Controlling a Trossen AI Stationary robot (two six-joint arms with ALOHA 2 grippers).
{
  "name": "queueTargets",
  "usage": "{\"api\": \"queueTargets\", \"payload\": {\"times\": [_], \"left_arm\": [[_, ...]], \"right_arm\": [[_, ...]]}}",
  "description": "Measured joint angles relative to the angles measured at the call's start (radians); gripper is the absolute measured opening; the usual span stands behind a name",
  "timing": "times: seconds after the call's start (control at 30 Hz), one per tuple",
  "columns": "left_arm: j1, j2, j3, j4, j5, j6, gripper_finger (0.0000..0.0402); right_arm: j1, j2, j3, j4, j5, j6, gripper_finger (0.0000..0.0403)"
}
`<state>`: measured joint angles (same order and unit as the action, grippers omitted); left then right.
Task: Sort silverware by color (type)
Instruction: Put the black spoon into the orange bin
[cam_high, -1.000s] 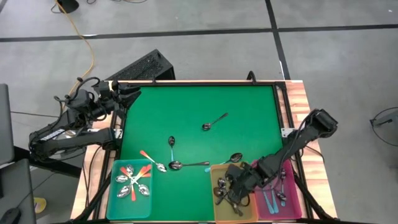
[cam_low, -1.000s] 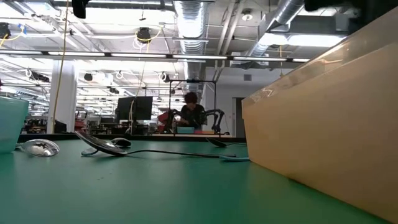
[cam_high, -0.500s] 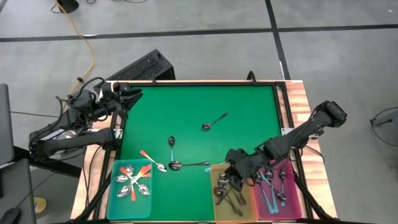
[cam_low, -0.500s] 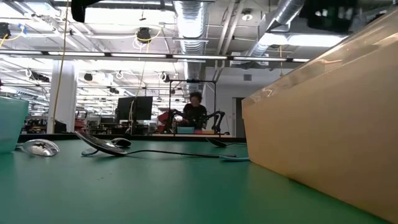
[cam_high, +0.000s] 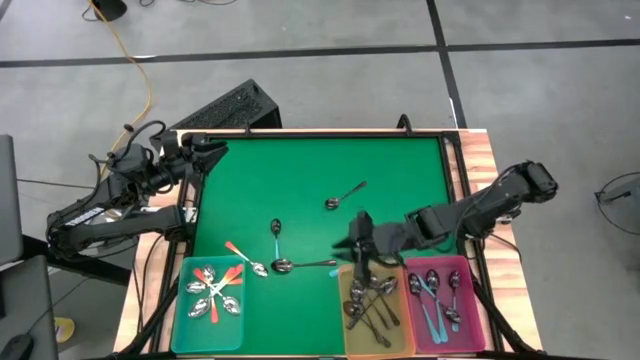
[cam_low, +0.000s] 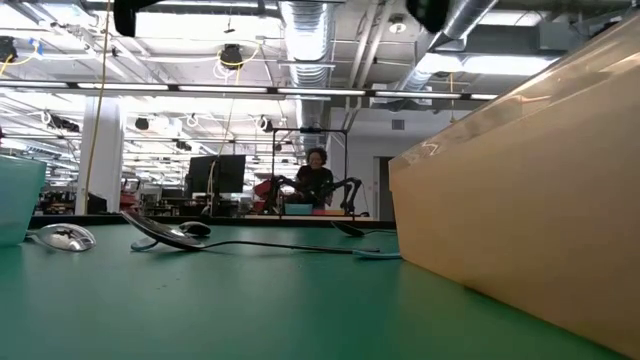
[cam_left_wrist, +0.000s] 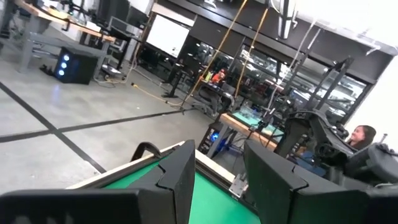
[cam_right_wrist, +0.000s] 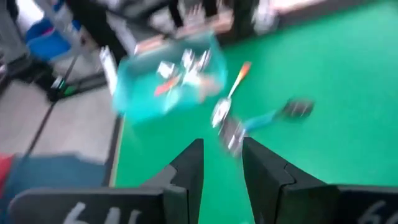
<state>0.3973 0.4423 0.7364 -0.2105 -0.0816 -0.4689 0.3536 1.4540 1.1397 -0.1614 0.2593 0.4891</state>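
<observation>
Loose spoons lie flat on the green mat: a dark one (cam_high: 345, 193), a blue-handled one (cam_high: 276, 233), a dark one (cam_high: 303, 265) and an orange-handled one (cam_high: 244, 257). More spoons lie in the teal bin (cam_high: 182, 312), the yellow bin (cam_high: 350, 335) and the pink bin (cam_high: 470, 320). My right gripper (cam_high: 358, 238) hangs open above the mat just beyond the yellow bin's far rim, nothing between its fingers (cam_right_wrist: 222, 149). My left gripper (cam_high: 212, 150) waits open at the far left corner, held level (cam_left_wrist: 217, 171).
A raised black border (cam_high: 478, 160) frames the mat. The three bins line the near edge. In the low view the yellow bin's wall (cam_low: 520, 220) fills the right side. A person sits far off in the room behind (cam_low: 316, 180).
My right gripper has risen from over the yellow bin and travelled toward the table's far edge and a little left, rolling and tipping up as it went. It now hangs over the mat beyond the bin's far rim. The spoons on the mat have not moved.
</observation>
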Motion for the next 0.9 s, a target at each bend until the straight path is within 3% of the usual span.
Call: {"api": "queueTargets", "payload": {"times": [0.2,0.33,0.63,0.9], "left_arm": [[0.0,0.0,0.0,0.003,-0.024,0.002,0.0121],[0.0,0.001,0.0,0.035,-0.036,0.033,0.0121],[0.0,0.02,0.0,0.144,-0.032,0.099,0.0121],[0.008,0.101,0.0,0.192,0.008,0.115,0.0121]], "right_arm": [[-0.117,0.007,0.0,0.208,0.021,-0.227,0.012],[-0.197,0.038,-0.002,0.25,0.012,-0.322,0.012],[-0.376,0.074,0.0,0.301,-0.071,-0.333,0.012],[-0.436,0.107,-0.004,0.317,-0.129,-0.341,0.012]]}}
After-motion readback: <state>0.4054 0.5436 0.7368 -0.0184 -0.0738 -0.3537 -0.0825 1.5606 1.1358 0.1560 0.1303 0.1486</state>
